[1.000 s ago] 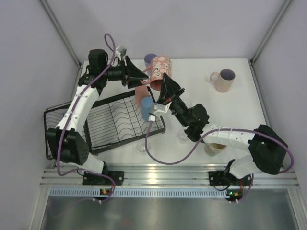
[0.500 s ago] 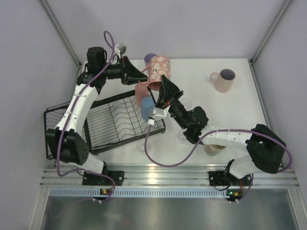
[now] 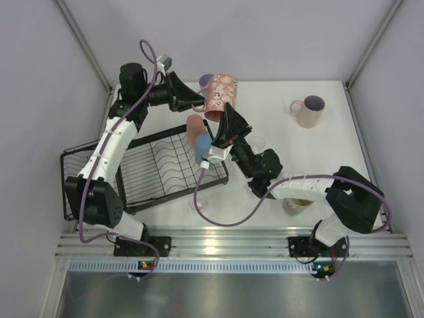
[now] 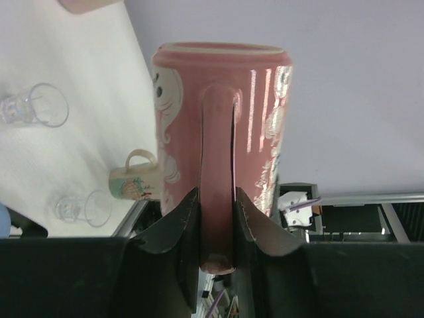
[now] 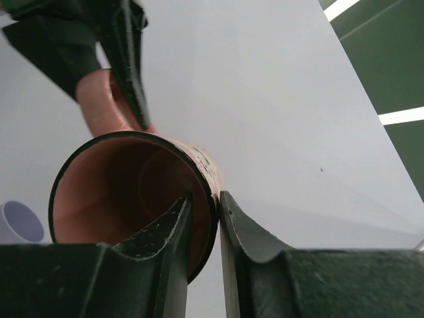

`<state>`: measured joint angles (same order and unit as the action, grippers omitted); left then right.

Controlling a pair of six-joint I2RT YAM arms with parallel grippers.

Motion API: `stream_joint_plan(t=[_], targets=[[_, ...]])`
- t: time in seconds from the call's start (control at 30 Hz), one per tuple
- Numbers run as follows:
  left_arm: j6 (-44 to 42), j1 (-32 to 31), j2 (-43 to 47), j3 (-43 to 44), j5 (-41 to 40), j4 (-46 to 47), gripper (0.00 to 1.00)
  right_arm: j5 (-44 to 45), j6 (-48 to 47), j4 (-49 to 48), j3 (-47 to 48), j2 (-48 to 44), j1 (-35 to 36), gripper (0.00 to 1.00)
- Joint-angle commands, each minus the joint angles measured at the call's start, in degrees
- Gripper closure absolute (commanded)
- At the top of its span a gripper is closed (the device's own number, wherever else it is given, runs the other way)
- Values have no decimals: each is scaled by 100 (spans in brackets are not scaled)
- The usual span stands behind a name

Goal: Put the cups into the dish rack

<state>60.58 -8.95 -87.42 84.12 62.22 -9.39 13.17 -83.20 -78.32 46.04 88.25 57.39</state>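
A pink patterned mug (image 3: 221, 95) hangs in the air over the table's back, held between both arms. My left gripper (image 4: 216, 195) is shut on its handle (image 4: 217, 165). My right gripper (image 5: 204, 195) straddles the mug's rim (image 5: 213, 199), one finger inside and one outside, pressed close to the wall. From above, the left gripper (image 3: 196, 101) is left of the mug and the right gripper (image 3: 226, 112) is below it. The black wire dish rack (image 3: 159, 169) lies at the left. A salmon tumbler (image 3: 194, 126) and a blue tumbler (image 3: 202, 150) stand at its right end.
A lavender tumbler (image 3: 207, 79) stands behind the held mug. A pink mug (image 3: 307, 111) sits at the back right. A cream mug (image 3: 296, 205) is partly under the right arm. Small clear glasses (image 3: 197, 202) (image 3: 257, 142) stand near the rack's right side.
My left jaws have closed on the mug's handle. The mug and the left gripper have shifted slightly toward the back.
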Motion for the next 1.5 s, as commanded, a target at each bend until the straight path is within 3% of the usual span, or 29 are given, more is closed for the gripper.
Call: stream_joint_plan(t=[0.0,0.4,0.5,0.6,0.97,1.47], targets=[[1070,16,199,227,-236,2327,100,-78,58,-1721,72,298,185,77],[1097,16,295,27,-324,2222,100,335,-21,-1959,370,737,-17,77],[1018,7,313,-158,-351,2204,100,563,-126,-1958,607,913,-43,84],[1017,-28,287,-377,-210,2204,100,599,-223,-1959,766,1028,-61,100],[684,-291,541,-1099,177,2204,100,538,-662,-1967,924,783,-87,100],[552,-634,1077,-1126,256,2187,100,582,-1523,-1967,1126,808,-87,100]])
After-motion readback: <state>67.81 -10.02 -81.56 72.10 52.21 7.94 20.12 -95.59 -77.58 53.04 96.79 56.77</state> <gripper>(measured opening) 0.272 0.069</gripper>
